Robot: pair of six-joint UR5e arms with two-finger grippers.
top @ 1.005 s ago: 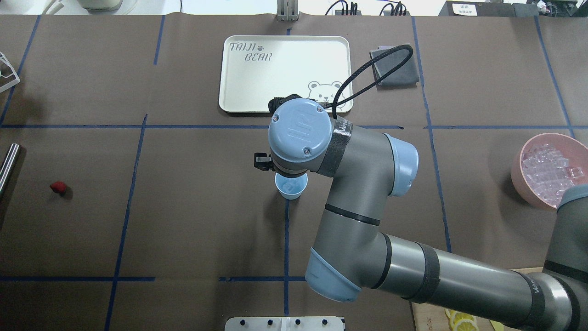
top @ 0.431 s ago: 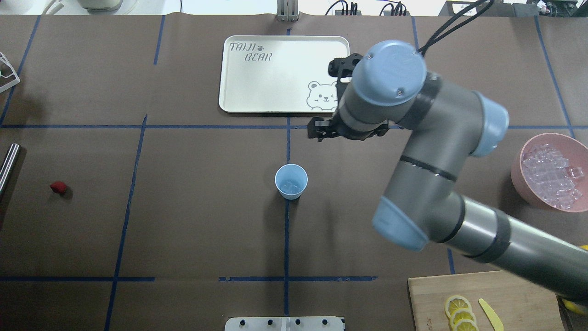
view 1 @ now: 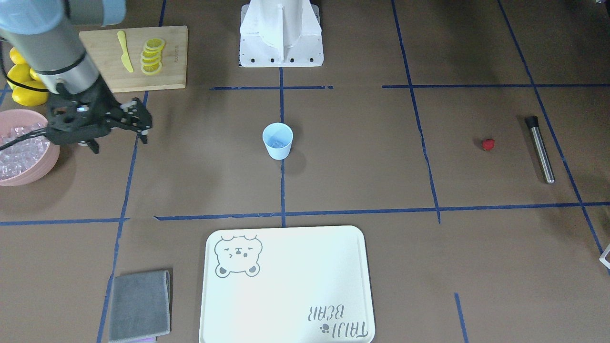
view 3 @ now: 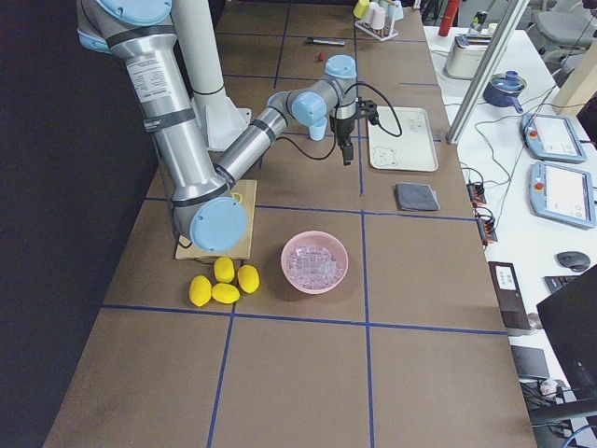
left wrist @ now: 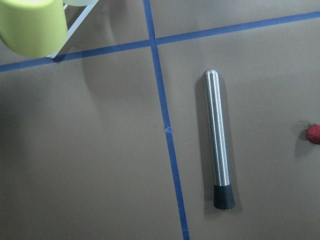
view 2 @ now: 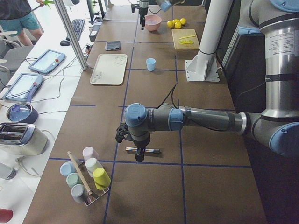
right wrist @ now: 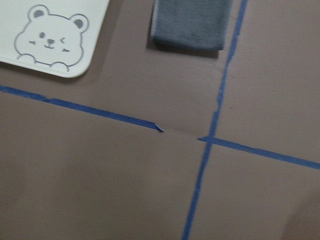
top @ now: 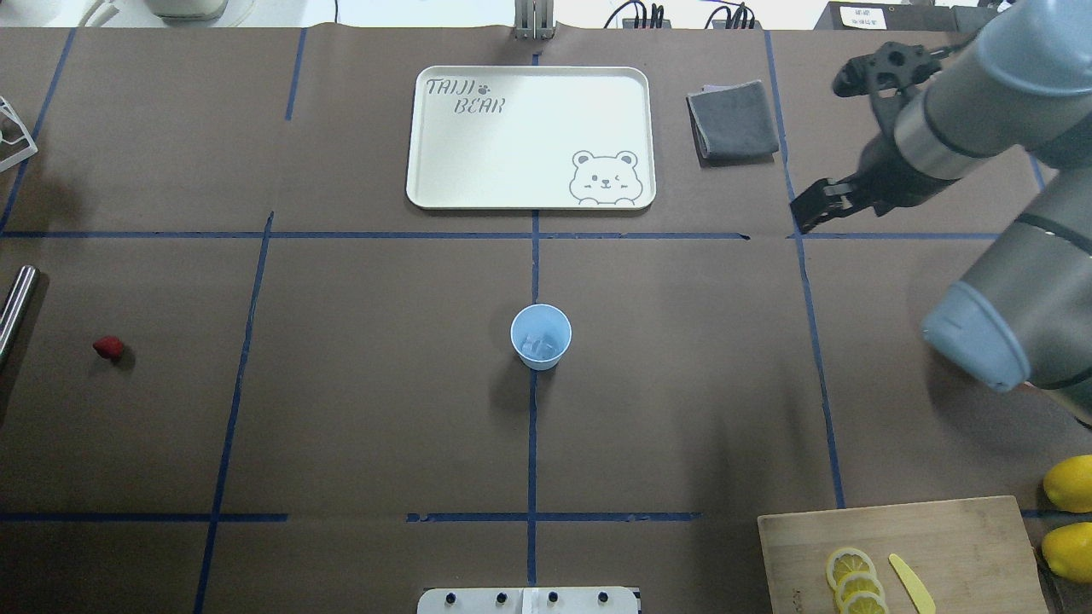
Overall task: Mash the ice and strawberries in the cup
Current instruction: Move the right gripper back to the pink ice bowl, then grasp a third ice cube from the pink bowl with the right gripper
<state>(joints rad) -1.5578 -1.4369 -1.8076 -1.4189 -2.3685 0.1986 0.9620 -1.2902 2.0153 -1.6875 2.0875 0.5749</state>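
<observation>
The light blue cup [top: 541, 337] stands upright at the table's middle with a few clear ice cubes [top: 539, 344] inside; it also shows in the front view [view 1: 277, 140]. More ice [view 1: 14, 150] fills the pink bowl [view 1: 35, 172]. The red strawberry [top: 108, 347] lies alone far on the robot's left, next to a steel muddler [left wrist: 217, 140]. My right gripper [view 1: 119, 143] is open and empty, raised beside the pink bowl, well away from the cup. My left gripper [view 2: 135, 150] hovers over the muddler; I cannot tell whether it is open or shut.
A white bear tray [top: 529, 136] and a grey cloth [top: 734, 119] lie at the far side. A cutting board [top: 955, 537] with lemon slices and a yellow knife, and whole lemons [top: 1071, 482], sit near the robot's right. A rack of cups [view 2: 86, 177] stands beyond the muddler.
My right arm has swung up from over the cup and away to the robot's right, toward the pink bowl. The cup now shows uncovered with ice in it.
</observation>
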